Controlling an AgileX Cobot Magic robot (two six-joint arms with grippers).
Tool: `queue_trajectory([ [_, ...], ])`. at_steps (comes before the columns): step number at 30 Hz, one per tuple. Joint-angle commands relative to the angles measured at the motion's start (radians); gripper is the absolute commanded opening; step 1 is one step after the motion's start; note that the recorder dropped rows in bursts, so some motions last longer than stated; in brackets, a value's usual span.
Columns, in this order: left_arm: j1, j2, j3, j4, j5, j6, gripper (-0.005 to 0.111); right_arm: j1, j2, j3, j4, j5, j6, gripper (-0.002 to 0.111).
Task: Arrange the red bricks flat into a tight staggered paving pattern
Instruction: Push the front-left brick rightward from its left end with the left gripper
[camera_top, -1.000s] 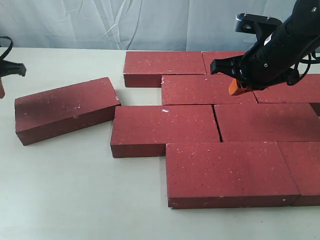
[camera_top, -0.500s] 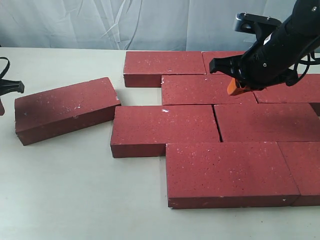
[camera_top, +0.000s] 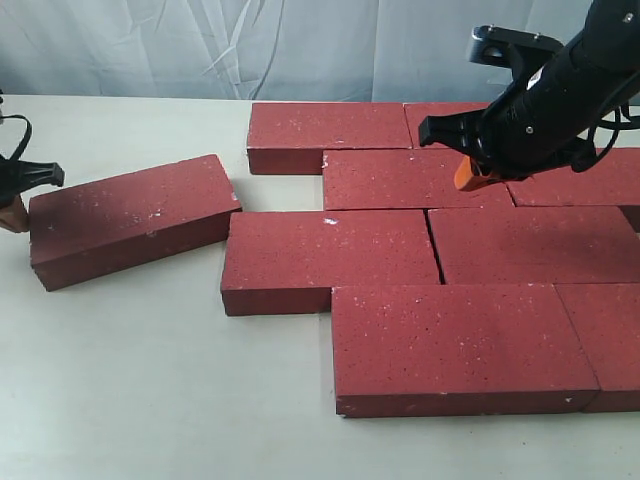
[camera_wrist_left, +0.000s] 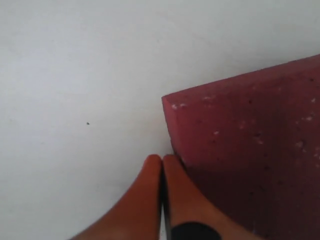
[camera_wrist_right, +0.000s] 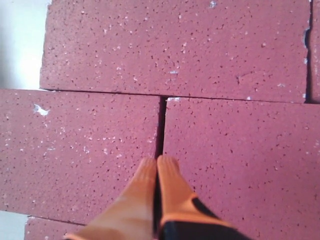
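Left wrist view is showing the left gripper with its orange fingers pressing together on nothing, one tip touching or just beside a corner of the loose brick. That brick is lying flat and skewed ahead of the fingers, apart from the paved red bricks beyond it. It is probably handling as a heavy, rigid, gritty slab. That makes it too broad for pinching and better shoved along the table from mid-end-face, since corner pushing is likely turning it or chipping it. The right gripper is hovering empty, fingers together, with a seam between two laid bricks directly ahead of its tips.
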Motion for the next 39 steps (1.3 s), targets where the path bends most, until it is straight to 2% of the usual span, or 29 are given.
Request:
queue_trajectory([
  [1, 0.004, 0.037, 0.002, -0.034, -0.009, 0.026, 0.000, -0.004, -0.008, 0.003, -0.001, -0.021, -0.004, -0.001],
  [6, 0.004, 0.049, 0.002, -0.240, -0.139, 0.252, 0.000, -0.004, -0.008, 0.007, -0.001, -0.032, -0.004, -0.001],
  [10, 0.004, 0.049, 0.002, -0.297, -0.234, 0.358, 0.000, -0.004, -0.008, 0.007, -0.001, -0.038, -0.004, -0.001],
  [14, 0.004, 0.049, 0.002, -0.301, -0.283, 0.383, 0.000, -0.004, -0.008, 0.007, -0.001, -0.039, -0.006, -0.001],
  [16, 0.004, 0.049, 0.002, -0.301, -0.280, 0.386, 0.000, -0.004, -0.008, 0.007, -0.003, -0.039, -0.006, -0.001],
  [19, 0.004, 0.049, 0.002, -0.297, -0.179, 0.328, 0.000, -0.004, -0.008, 0.007, -0.021, -0.039, -0.006, -0.001],
  [22, 0.004, 0.049, 0.002, -0.293, -0.140, 0.304, 0.000, -0.004, -0.008, 0.007, -0.024, -0.039, -0.006, -0.001],
  [31, 0.004, 0.049, 0.002, -0.344, -0.241, 0.291, 0.000, -0.004, -0.008, 0.007, -0.024, -0.039, -0.006, -0.001],
  [36, 0.002, 0.062, 0.002, -0.479, -0.259, 0.434, 0.000, -0.004, -0.008, 0.007, -0.024, -0.042, -0.006, -0.001],
  [39, 0.002, 0.082, 0.002, -0.502, -0.251, 0.466, 0.000, -0.004, -0.008, 0.007, -0.030, -0.042, -0.006, -0.001],
])
